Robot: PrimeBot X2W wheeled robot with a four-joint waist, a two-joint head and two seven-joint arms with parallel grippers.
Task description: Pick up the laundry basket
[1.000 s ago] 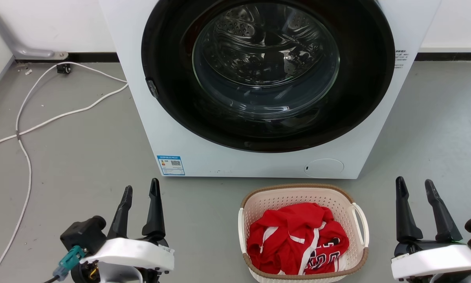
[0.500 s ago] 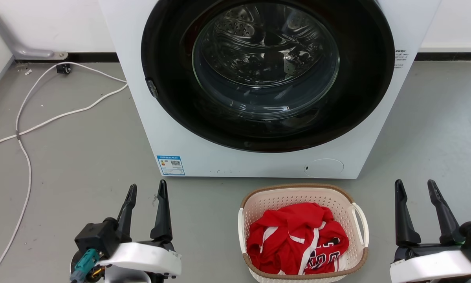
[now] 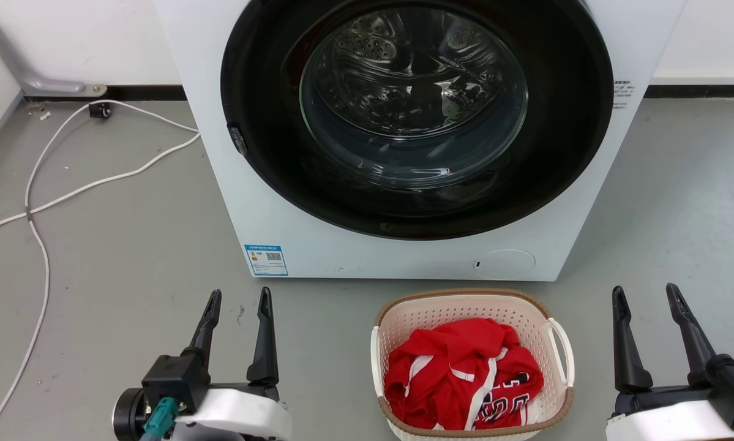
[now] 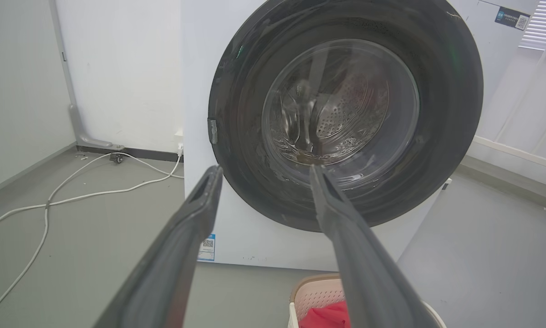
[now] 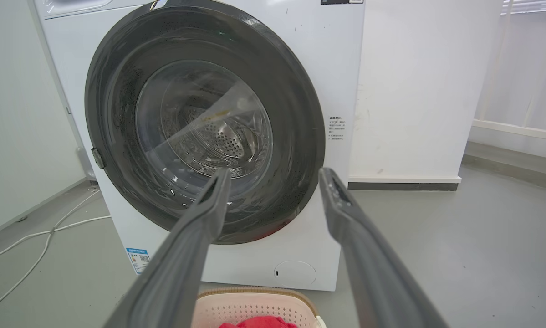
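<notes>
The laundry basket (image 3: 464, 293) sits on the floor (image 3: 128, 245) just before the washer (image 3: 269, 202), between my left gripper (image 3: 239, 294) and right gripper (image 3: 644, 290), both spread and empty. I judge it light, stiff plastic holding soft red clothing (image 3: 458, 367); I'd take its two side handles (image 3: 564, 349).

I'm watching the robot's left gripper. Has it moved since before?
Yes. The left gripper slid right, toward the laundry basket; its tip now sits under the washer's blue label.

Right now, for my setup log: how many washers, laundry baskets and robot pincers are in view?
Washer: 1
Laundry basket: 1
Pincers: 2 (left pincer, right pincer, both open)
Total: 4
</notes>
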